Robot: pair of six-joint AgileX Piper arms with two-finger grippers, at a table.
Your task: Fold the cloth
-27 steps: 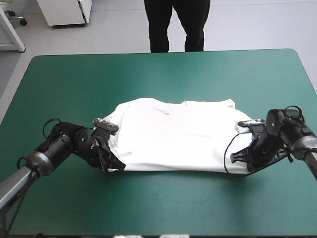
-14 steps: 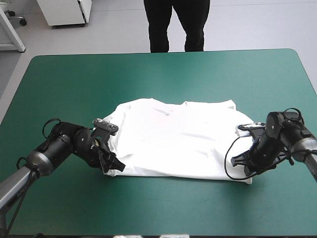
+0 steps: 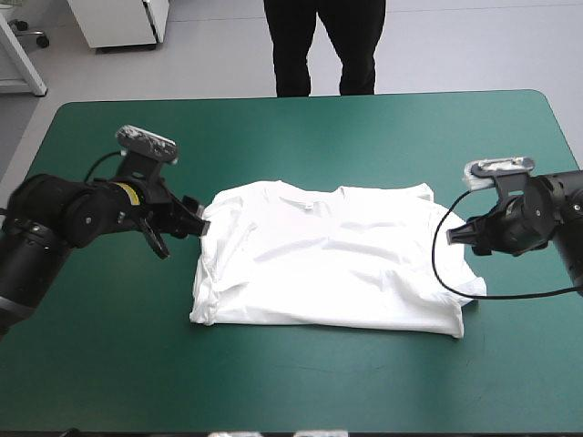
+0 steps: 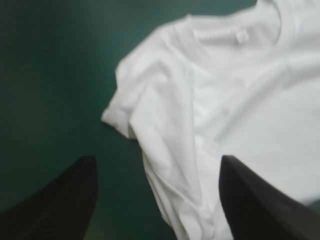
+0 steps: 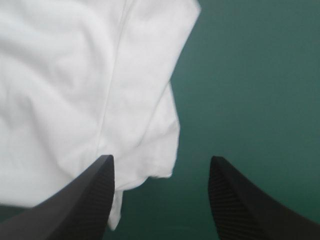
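Observation:
The white T-shirt (image 3: pixel 326 259) lies folded in half on the teal-green table, collar toward the far edge, folded hem toward the near edge. My left gripper (image 3: pixel 193 221) hovers off the shirt's left sleeve, open and empty. Through the left wrist view the sleeve and collar of the T-shirt (image 4: pixel 225 105) lie ahead of the spread black fingers (image 4: pixel 65 200). My right gripper (image 3: pixel 455 237) hangs raised at the shirt's right edge, open, holding nothing. In the right wrist view the T-shirt (image 5: pixel 85 85) lies ahead, its right edge between the parted fingers (image 5: pixel 240 200).
Bare teal-green cover (image 3: pixel 301 137) surrounds the shirt on all sides. The right arm's cable curves over the shirt's near right corner.
Both grippers let go of the shirt's near corners, opened, and lifted away: the left up toward the sleeve, the right up and outward. The shirt now lies folded and free.

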